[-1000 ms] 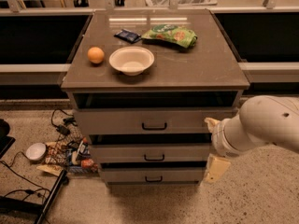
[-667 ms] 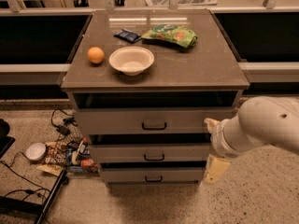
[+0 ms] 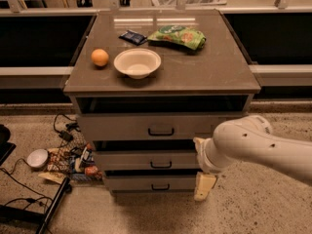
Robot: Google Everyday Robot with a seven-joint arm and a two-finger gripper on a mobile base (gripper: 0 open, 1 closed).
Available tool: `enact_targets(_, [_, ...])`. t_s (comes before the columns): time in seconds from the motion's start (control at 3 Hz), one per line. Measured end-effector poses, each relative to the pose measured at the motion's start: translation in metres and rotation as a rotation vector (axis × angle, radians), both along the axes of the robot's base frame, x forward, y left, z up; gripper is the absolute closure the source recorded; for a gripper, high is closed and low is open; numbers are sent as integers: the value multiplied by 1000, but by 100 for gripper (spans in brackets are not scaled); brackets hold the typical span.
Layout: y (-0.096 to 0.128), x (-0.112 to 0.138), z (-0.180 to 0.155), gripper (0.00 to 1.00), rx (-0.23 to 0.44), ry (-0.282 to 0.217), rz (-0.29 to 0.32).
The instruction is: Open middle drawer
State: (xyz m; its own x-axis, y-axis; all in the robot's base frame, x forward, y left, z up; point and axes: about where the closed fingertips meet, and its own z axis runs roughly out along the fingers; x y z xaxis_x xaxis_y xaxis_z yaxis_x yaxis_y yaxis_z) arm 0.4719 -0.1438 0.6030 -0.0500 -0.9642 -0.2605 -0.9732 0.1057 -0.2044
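Gripper [image 3: 204,185] hangs low beside the cabinet's [image 3: 224,67] right front; it is wide apart. Drawer [image 3: 141,159], 2nd of 3, looks shut. We judge this the approach: next, reach its handle [image 3: 161,165].

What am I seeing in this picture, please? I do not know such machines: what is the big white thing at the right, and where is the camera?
There is only one camera view. It looks down on the front of a grey cabinet. The big white shape is the robot's arm. Its gripper, the part that grasps, hangs low by the cabinet's right front corner, away from every handle, and it seems to hold nothing. On top of the cabinet lie an orange, a white bowl, a green bag and a dark packet. Below are three drawers. The middle drawer, the one to be opened, has a small black handle at its centre. Cables and clutter lie on the floor at the left.
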Motion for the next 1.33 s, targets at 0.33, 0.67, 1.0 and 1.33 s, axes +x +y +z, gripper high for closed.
enact_targets(0.33, [12,16,-48,0,-20,25,19])
enact_targets(0.67, [15,35,-86,0,-49,35,14])
enact_targets(1.0, [16,48,-111,0,-60,35,9])
enact_targets(1.33, [16,55,-133,0,-56,33,-1])
